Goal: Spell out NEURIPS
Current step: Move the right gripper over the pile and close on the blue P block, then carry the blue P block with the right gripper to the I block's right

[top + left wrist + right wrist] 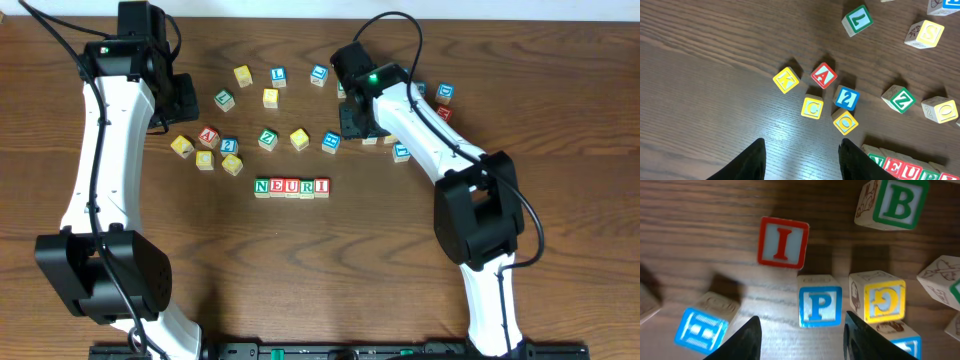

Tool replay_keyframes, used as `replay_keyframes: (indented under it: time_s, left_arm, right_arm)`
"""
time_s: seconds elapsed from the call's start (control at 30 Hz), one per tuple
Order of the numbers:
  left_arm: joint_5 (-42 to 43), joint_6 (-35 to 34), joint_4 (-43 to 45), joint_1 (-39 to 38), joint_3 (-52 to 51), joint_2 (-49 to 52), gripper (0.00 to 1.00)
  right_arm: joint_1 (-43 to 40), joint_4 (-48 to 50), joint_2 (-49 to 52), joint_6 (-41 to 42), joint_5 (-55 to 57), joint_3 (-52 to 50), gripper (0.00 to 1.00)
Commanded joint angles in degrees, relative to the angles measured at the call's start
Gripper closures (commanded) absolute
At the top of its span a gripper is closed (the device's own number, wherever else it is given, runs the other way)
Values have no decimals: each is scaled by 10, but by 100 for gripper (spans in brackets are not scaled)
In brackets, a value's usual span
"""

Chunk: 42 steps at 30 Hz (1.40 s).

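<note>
Left pincer hangs open and empty by the C. Mid-table the row reads NEURI. Farther off and right, the right pincer, open and empty, hovers over the P; G sits just beside it, so closing could, I reckon, clip G or twist P askew.

The left arm rises from 7 o'clock to 11 o'clock, and the left gripper points down with its fingers parted. The right arm bends from 5 o'clock toward 12 o'clock, and the right gripper is likewise spread.
</note>
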Motion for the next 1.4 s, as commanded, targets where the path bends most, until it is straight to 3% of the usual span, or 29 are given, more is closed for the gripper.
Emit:
replay_keyframes:
  time_s: [0.0,0.73,0.9,1.13,1.27,1.37]
  left_arm:
    - [-9,7,-2,2,15,-11,53]
    - [-9,7,3,2,15,-11,53]
    - [-9,7,3,2,15,-11,53]
    - [-9,7,3,2,15,-11,53]
    - [-9,8,3,2,15,-11,53]
    - [-9,7,3,2,15,-11,53]
  right_arm:
    - [0,6,23,22,23,7,52]
    - [-13,21,51,28,12,7,48]
    - [-13,27,51,28,11,7,57]
    - [-13,25,51,26,12,7,59]
    - [-13,23,51,25,11,7,76]
    - [-13,22,51,25,11,7,80]
